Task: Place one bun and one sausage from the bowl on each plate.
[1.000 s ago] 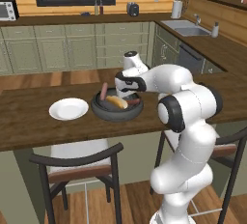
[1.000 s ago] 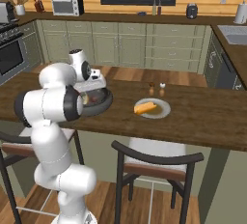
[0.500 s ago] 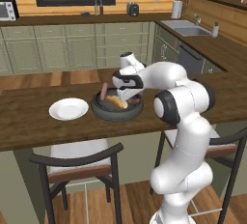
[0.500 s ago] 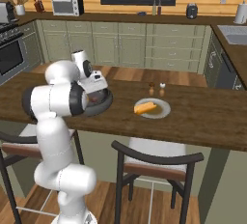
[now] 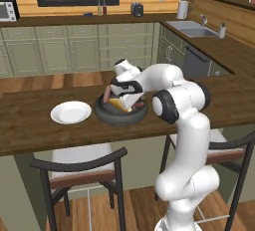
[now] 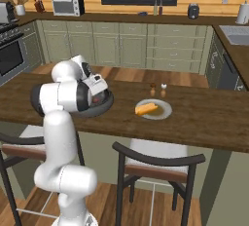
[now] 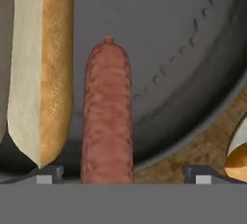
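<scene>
The dark bowl sits on the wooden counter with my gripper lowered into it. In the hand view my gripper is open, and a reddish-brown sausage lies lengthwise between its fingertips, not clamped. A bun lies beside that sausage in the bowl. A second sausage rests at the bowl's far left rim. One white plate stands bare left of the bowl. The other plate carries a bun.
Salt and pepper shakers stand just behind the plate with the bun. Two bar stools are tucked under the counter's near edge. Bare wooden counter stretches to the right of the plates.
My hand has moved down into the bowl, over the sausage. The jaws stayed open. Plates, buns and bowl have not moved.
</scene>
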Robot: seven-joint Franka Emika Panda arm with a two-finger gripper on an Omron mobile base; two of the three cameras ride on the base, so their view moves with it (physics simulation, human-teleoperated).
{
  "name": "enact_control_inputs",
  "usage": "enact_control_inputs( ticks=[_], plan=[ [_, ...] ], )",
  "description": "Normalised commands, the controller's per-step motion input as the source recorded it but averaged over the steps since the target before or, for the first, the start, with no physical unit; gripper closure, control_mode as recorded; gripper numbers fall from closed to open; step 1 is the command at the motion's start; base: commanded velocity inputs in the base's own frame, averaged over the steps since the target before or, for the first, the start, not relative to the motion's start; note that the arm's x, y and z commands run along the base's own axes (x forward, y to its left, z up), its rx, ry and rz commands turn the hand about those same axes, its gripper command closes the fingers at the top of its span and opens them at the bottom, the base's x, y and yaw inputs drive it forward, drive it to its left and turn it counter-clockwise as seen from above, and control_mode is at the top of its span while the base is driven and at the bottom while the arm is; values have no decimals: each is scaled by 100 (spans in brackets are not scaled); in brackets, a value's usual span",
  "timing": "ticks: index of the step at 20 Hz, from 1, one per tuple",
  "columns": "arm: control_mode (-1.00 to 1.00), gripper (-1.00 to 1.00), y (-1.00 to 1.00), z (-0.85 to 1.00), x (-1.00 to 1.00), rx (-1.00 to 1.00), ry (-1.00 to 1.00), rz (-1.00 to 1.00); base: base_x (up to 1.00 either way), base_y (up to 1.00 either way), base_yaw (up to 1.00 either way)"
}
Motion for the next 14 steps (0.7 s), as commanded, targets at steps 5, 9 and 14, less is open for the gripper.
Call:
enact_control_inputs(
  ticks=[5,9,14],
  plan=[
    [-100,100,0,-27,3,-11,5,16,0,0,0],
    [-100,100,-1,-7,0,-4,9,6,0,0,0],
    [-100,100,-20,-5,0,0,16,0,0,0,0]
  ],
)
